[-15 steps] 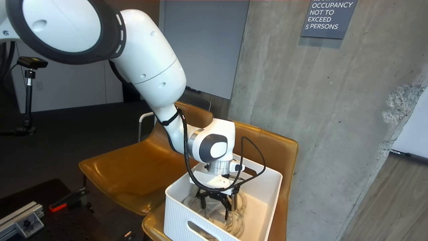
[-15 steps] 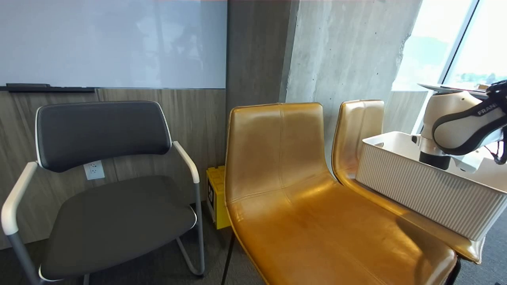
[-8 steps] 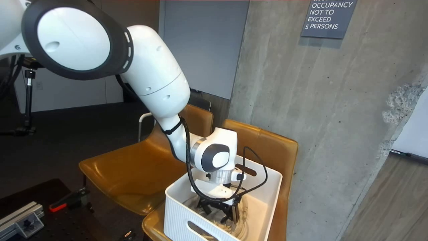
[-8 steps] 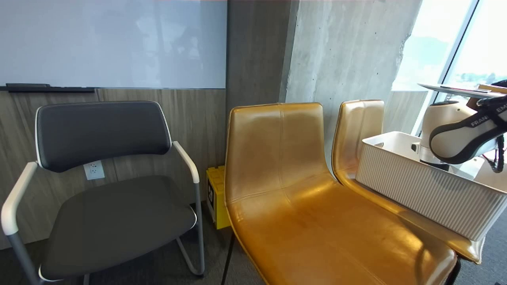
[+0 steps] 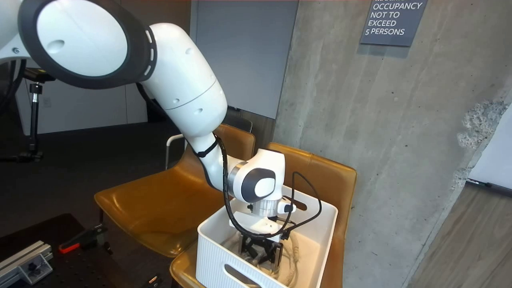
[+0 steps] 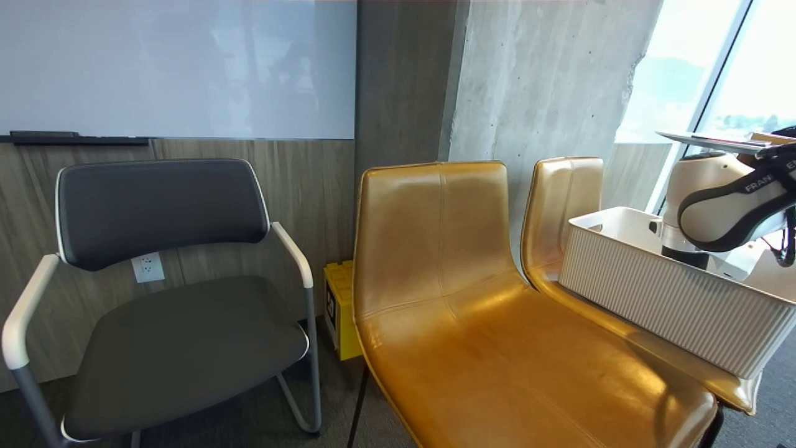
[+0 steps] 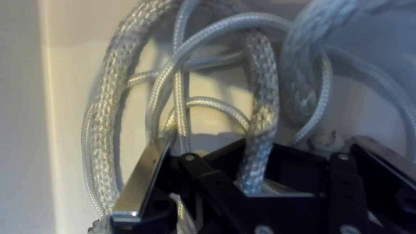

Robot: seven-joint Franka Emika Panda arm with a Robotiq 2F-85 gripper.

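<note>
Rope point(image 7: 102, 139) lay coiled, penned by the bin walls point(image 5: 210, 252).
Jaws straddled a strand point(image 7: 265, 94); whether pinching, I couldn't tell.

A coarse weave is shown by the thick rope point(image 7: 105, 120) — a satiny braid by the thin cord point(image 7: 224, 26). Smooth metal is seen on the claw point(image 5: 260, 259). The bin point(image 6: 671, 305) is formed in ribbed plastic, the armless chairs point(image 6: 528, 348) covered in glossy leather-like material — rough concrete is shown by the wall point(image 5: 392, 112).

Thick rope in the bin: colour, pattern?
Thick rope: pale, cream shading to grey, with a braided weave; best seen in the wrist view.
</note>
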